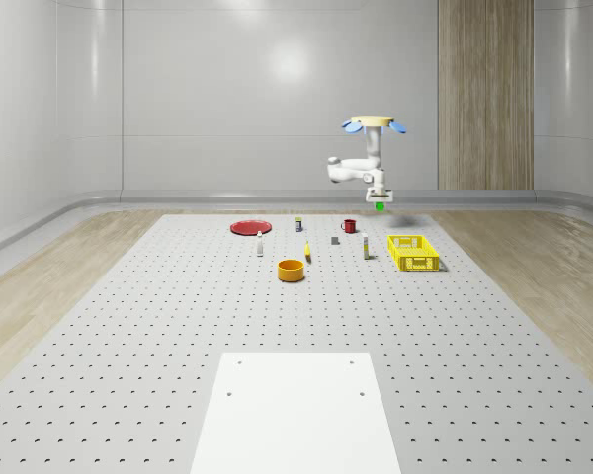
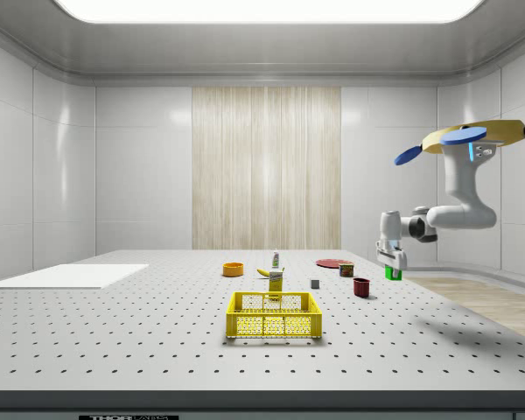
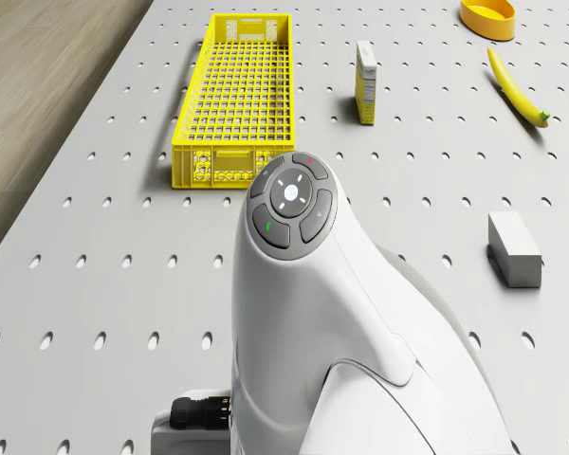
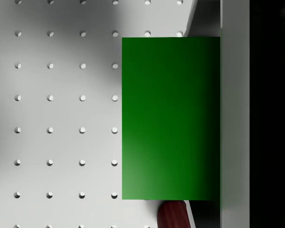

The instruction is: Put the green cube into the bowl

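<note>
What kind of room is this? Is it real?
Probably a pretend robot test lab made on a computer. A big table full of little holes holds a bowl and a crate, and a drone hovers above, carrying a green cube.

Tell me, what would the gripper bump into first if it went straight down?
Probably the grey perforated table, close beside the dark red mug; the gripper holds the green cube.

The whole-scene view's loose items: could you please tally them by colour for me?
Red: 2, plate, mug
Yellow: 2, crate, banana
Orange: 1, bowl
Green: 1, cube in the tool, below the hovering drone
Grey: 1, block
Mixed: 3, bottle, carton, small box
Total: 10
</note>
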Tool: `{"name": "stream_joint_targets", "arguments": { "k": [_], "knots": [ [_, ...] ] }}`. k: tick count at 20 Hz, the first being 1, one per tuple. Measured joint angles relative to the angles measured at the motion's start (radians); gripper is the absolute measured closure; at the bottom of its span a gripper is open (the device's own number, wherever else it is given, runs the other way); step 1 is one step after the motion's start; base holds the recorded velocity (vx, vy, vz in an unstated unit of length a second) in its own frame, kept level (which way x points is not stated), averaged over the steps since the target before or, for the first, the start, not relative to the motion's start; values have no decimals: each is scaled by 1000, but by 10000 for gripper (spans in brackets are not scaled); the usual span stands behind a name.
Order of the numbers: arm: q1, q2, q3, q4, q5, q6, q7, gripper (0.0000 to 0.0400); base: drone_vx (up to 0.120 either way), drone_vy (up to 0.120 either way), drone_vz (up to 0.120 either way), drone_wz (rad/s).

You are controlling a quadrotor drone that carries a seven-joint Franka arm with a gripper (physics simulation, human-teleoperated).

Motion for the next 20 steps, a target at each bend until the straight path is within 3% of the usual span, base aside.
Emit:
{"name": "stream_joint_targets", "arguments": {
  "k": [20],
  "knots": [
    [-9, -42, 6, 2, 18, 39, 7, 150, 0, -120, 0, 0]
  ]
}}
